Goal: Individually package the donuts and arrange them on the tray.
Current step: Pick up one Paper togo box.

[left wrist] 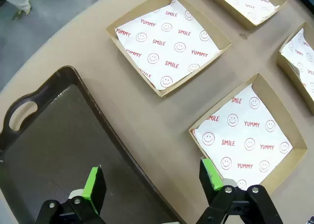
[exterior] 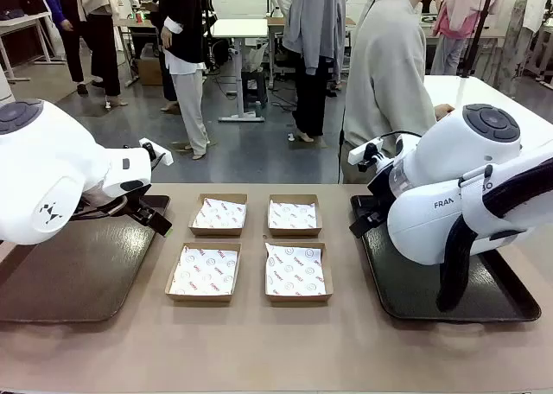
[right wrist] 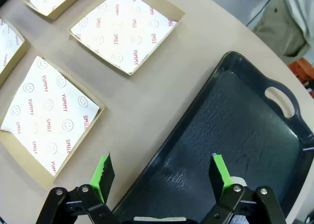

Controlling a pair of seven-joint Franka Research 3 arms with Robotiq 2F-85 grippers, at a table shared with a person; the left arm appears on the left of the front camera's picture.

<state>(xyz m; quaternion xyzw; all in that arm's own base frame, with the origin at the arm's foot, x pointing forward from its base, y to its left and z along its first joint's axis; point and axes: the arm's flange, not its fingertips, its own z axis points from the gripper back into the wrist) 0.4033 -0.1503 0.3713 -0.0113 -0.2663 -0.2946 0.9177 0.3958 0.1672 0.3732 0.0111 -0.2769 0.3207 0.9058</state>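
Front view faces person (exterior: 384,74) across table (exterior: 259,342); both wrist views look down close, sharing boxes (exterior: 207,271) with it.

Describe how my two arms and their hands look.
Both arms are glossy white, rounded shells. The left arm bears a small black logo; the right arm has grey lettering and a thick black hose. The left hand and right hand are black with bright green pads.

I count four boxes in a two-by-two block mid-bench (exterior: 259,342): far left (exterior: 219,214), far right (exterior: 294,215), near left (exterior: 204,272), near right (exterior: 298,271). Each is lined with white paper (left wrist: 171,40) printed SMILE, YUMMY and smileys in red. A person (exterior: 389,74) in grey stands beyond the far edge.
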